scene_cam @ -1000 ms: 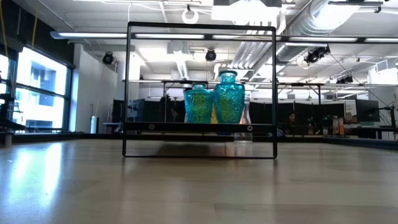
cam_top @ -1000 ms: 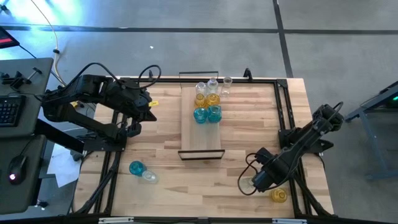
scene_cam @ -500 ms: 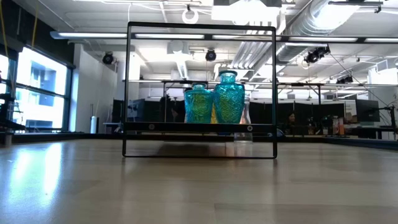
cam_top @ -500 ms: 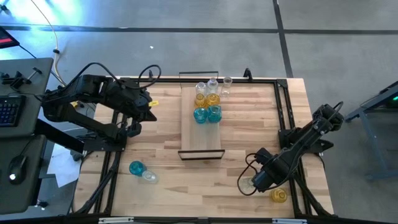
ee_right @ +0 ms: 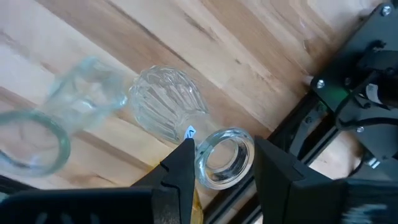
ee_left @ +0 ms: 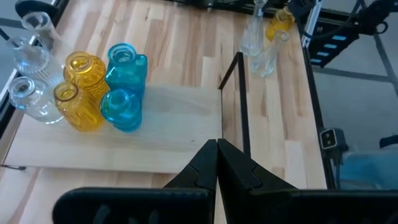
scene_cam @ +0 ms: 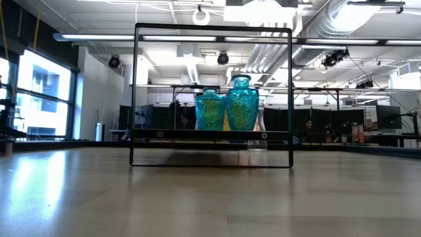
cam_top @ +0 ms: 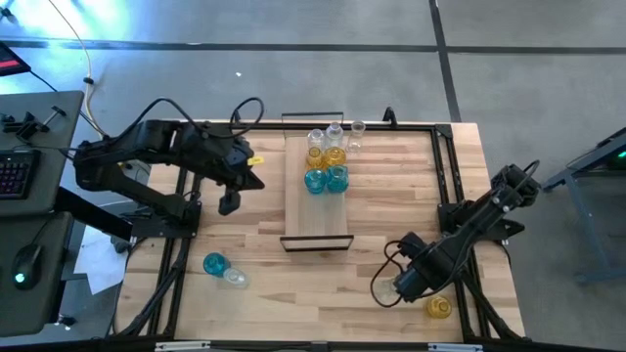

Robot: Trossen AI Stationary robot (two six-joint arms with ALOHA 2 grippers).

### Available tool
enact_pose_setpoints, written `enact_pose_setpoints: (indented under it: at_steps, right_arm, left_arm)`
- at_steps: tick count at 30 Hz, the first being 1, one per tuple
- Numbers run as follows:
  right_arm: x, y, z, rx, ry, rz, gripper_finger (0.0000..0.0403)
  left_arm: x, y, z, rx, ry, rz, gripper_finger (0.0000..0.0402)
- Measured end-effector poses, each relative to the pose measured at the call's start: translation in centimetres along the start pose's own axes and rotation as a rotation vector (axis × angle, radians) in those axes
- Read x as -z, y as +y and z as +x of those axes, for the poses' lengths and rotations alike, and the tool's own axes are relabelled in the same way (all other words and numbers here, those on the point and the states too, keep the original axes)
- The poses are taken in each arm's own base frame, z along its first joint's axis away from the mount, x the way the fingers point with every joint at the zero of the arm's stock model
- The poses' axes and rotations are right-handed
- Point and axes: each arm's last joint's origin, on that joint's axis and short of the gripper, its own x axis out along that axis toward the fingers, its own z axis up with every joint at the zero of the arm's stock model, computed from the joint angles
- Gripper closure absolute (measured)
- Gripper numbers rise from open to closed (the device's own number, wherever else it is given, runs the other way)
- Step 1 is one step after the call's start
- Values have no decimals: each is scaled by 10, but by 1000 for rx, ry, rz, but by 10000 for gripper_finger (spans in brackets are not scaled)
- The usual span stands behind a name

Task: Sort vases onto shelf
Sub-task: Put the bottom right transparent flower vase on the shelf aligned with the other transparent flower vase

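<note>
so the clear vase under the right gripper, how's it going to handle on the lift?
The right gripper isn't holding the clear ribbed vase; if it pinches only the neck, the belly may swing or slip. Ribbed glass: probably slippery and fragile. Its round belly would likely roll if dropped.

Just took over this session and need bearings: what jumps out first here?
The cluster of vases at the far end of the shelf: clear ones at the back, amber in the middle, teal in front. Near the table's right front corner, the right pincer hovers over a clear vase. The left pincer is shut, left of the shelf.
</note>
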Motion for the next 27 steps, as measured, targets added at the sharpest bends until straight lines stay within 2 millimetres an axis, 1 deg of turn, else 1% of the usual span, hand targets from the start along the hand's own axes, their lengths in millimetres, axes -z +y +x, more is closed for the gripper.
enact_pose_setpoints:
  at_steps: [8,11,16,18,21,24,27]
  right_arm:
    - [-2,-3,0,36,-9,5,300]
    - [-5,-6,0,57,-8,10,300]
    - [-15,-6,0,61,-19,-17,300]
    - [-22,-7,-1,64,-27,-16,300]
    - [-32,-8,-1,65,-36,-27,300]
    - [-42,-9,-1,70,-57,-35,300]
    - [-52,-10,-1,75,-65,-46,300]
  left_arm:
    - [-2,0,21,-13,78,19,401]
    - [0,1,29,-22,140,38,401]
    - [2,1,38,-33,202,59,401]
    - [1,2,38,-52,191,75,401]
    - [0,3,32,-133,152,88,401]
    - [1,4,21,-194,107,93,401]
    - [4,5,8,-202,68,83,401]
